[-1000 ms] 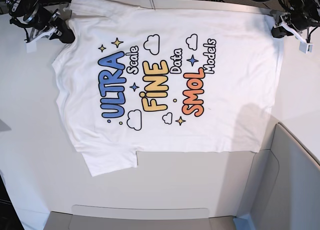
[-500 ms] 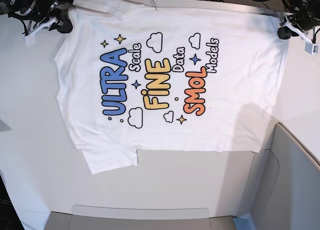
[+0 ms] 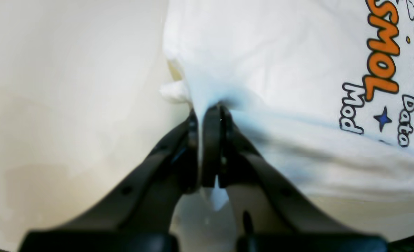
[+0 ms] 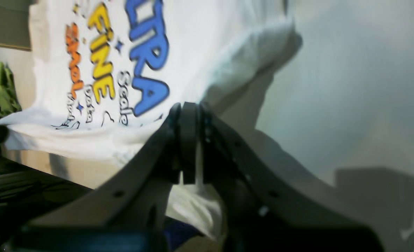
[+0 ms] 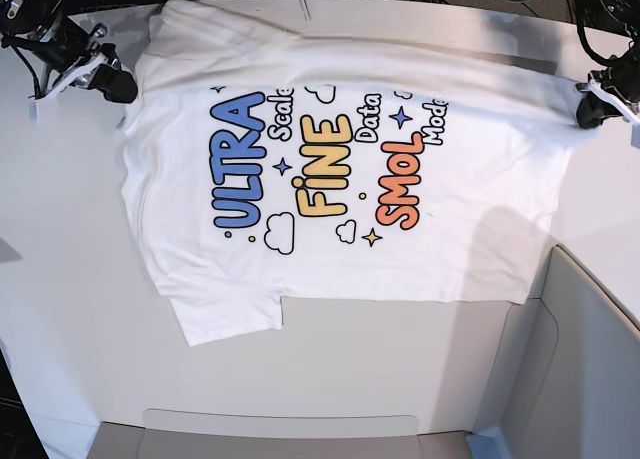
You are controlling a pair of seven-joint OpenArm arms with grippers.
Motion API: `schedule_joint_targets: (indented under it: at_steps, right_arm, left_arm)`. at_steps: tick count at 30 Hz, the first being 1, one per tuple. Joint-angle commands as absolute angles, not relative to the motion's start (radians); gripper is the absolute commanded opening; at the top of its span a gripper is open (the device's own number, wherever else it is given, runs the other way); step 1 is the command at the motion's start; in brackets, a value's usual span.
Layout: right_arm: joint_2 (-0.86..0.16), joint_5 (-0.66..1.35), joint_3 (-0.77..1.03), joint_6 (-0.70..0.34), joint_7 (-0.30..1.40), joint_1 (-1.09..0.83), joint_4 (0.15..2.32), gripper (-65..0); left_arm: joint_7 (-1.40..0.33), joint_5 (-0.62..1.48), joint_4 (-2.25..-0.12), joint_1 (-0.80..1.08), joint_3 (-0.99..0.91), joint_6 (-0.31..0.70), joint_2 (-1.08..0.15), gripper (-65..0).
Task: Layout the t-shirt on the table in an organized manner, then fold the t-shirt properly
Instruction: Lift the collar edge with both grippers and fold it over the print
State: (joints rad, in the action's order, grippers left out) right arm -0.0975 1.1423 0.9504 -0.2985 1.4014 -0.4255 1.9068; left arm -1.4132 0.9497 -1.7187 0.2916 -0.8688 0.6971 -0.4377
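The left tool (image 3: pixel 207 117) is pinched on one corner of the t-shirt (image 5: pixel 340 169), the right tool (image 4: pixel 189 112) on another; between them the print-up cloth stretches over the white worktop (image 5: pixel 70 279).

I count one t-shirt (image 5: pixel 340 169) on one table (image 5: pixel 70 279), two grippers, and one grey panel (image 5: pixel 590 369) beside the table.

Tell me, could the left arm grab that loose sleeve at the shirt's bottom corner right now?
Probably not as things stand. The left gripper is shut on the t-shirt's far edge, across from the sleeve. Nothing lies between them, but it would have to let go first.
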Motion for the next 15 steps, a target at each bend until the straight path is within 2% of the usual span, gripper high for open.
schedule_joint_targets:
  at_steps: [1, 7, 15]
  right_arm:
    - [-0.113, 1.161, 0.957, -0.3, 1.396, -0.417, 1.922, -65.0]
    - [-0.108, 1.089, 0.954, -0.3, 1.396, -0.286, 1.914, -65.0]
    - [-0.11, 0.891, 0.947, -0.3, 1.396, -0.099, 1.821, -65.0]
  left_arm:
    - [-1.396, 0.967, -1.732, 0.272, -0.875, 0.698, -0.461, -65.0]
    - [-1.396, 0.96, -1.71, 0.16, -0.82, 0.698, -0.461, -65.0]
    - [-1.396, 0.958, -1.466, 0.005, -0.702, 0.698, -0.463, -65.0]
